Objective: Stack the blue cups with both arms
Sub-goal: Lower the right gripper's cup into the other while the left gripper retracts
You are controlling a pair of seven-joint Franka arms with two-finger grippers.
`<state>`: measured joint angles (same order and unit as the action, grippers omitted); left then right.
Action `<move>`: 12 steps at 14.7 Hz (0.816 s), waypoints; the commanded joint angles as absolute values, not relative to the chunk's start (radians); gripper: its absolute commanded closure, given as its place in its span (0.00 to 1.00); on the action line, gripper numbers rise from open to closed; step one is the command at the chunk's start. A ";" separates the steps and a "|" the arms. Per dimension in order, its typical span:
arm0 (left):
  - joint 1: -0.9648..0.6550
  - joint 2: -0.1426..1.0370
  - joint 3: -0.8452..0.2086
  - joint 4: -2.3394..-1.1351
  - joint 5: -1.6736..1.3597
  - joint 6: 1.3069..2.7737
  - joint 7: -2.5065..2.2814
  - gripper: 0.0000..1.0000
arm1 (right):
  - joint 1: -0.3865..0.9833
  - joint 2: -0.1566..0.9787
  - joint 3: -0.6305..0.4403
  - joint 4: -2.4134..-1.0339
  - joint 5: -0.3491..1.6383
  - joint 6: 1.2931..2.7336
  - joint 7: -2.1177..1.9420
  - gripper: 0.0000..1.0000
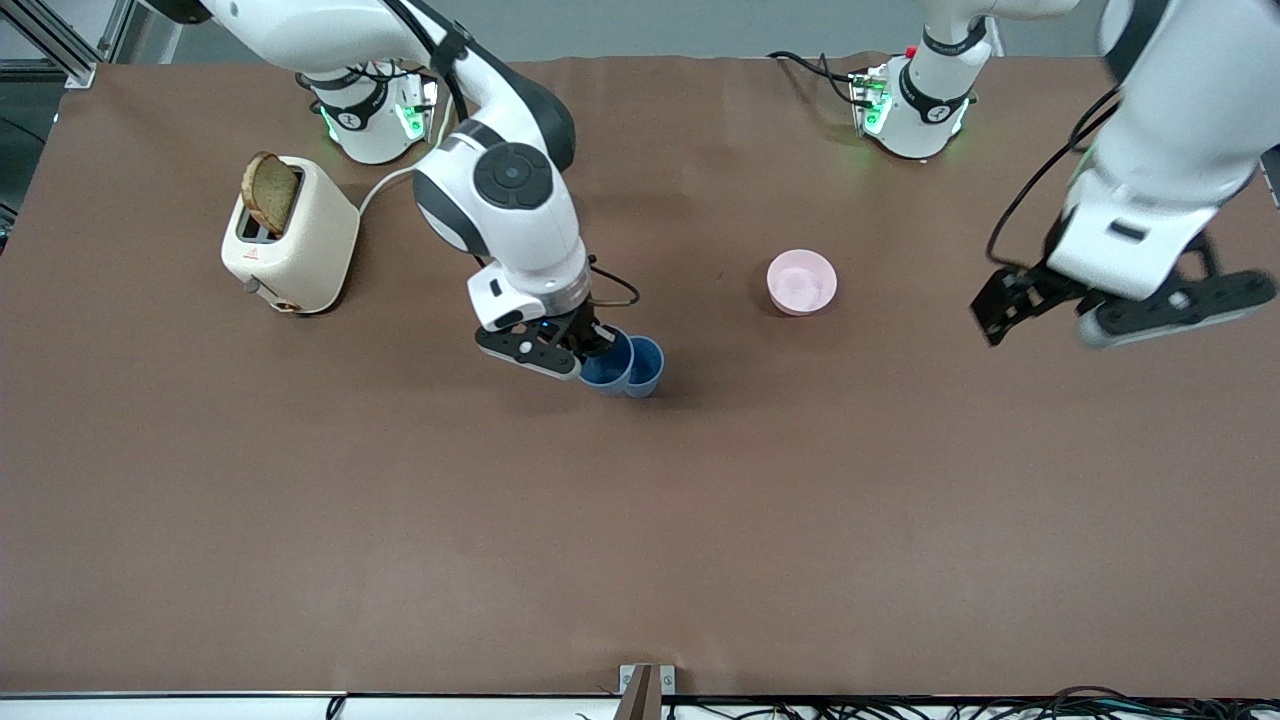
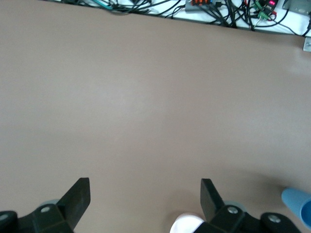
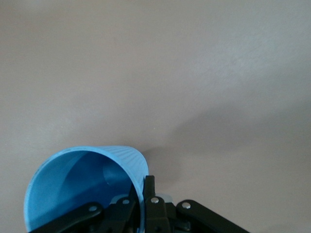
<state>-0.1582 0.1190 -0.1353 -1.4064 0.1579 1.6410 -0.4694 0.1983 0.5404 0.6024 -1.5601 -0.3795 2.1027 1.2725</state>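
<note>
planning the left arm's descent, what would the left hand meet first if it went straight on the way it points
Probably just the bare table: the left hand is open, with only brown surface ahead. The pink bowl sits at the view's edge, apparently off that line.

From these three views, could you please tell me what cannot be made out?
- Front view: whether the held cup sits inside the second cup; they overlap.
- Right wrist view: the second cup, outside the frame; the right pincer grips the held cup's rim.
- Left wrist view: the bowl, cut by the edge.
</note>
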 commanded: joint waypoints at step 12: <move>-0.028 -0.169 -0.054 -1.654 0.006 1.526 -0.077 0.00 | 0.210 0.603 0.664 -1.560 -0.434 2.135 1.333 0.99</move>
